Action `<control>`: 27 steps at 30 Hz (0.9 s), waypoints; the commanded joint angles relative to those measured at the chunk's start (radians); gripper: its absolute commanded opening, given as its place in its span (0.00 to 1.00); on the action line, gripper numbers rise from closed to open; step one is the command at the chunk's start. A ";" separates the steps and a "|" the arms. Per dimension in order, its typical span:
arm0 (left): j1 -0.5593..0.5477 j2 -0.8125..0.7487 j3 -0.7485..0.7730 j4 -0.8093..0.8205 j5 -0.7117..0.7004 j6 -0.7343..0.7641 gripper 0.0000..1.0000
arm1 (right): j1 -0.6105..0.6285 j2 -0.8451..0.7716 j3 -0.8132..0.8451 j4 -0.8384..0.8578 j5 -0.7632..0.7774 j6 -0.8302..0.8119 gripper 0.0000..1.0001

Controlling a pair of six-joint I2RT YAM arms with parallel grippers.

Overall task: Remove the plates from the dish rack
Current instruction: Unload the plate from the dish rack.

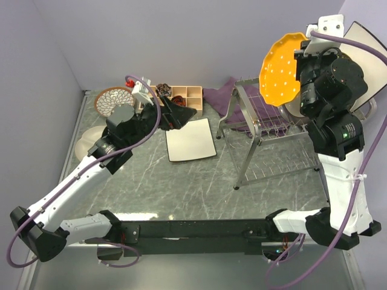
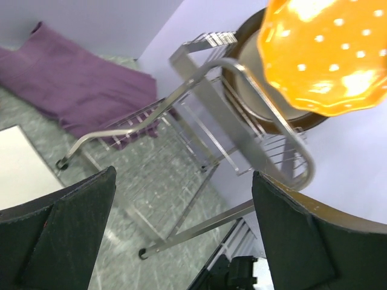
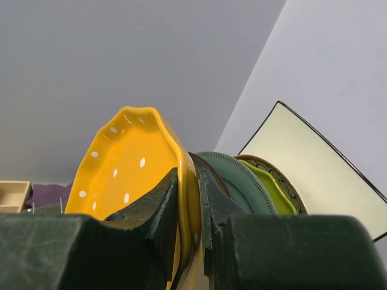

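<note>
Right end effector (image 3: 191, 196) pinches orange scalloped plate (image 3: 121, 169) above dish rack (image 1: 266, 128).

The orange plate (image 1: 281, 69) is orange-yellow with white dots. The teal plate (image 3: 242, 181) is dull teal. The green plate (image 3: 275, 188) is yellow-green. The square plate (image 3: 314, 162) is cream-white, edged dark. The round plate (image 1: 112, 100) has a brown rim and petal pattern. The cloth (image 1: 219, 96) is purple. The rack (image 2: 202, 99) is silver. The table (image 1: 181, 187) is grey-green, veined white.
</note>
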 commanded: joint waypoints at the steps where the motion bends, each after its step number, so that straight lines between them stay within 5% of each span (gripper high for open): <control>1: 0.001 0.042 0.099 0.100 0.079 -0.008 0.99 | 0.005 0.013 0.118 0.114 -0.004 0.050 0.00; 12: 0.019 0.246 0.266 0.222 0.182 -0.091 0.99 | 0.004 0.067 0.245 0.065 -0.057 0.125 0.00; 27: 0.025 0.347 0.254 0.472 0.225 -0.176 0.99 | 0.005 0.038 0.225 0.047 -0.238 0.340 0.00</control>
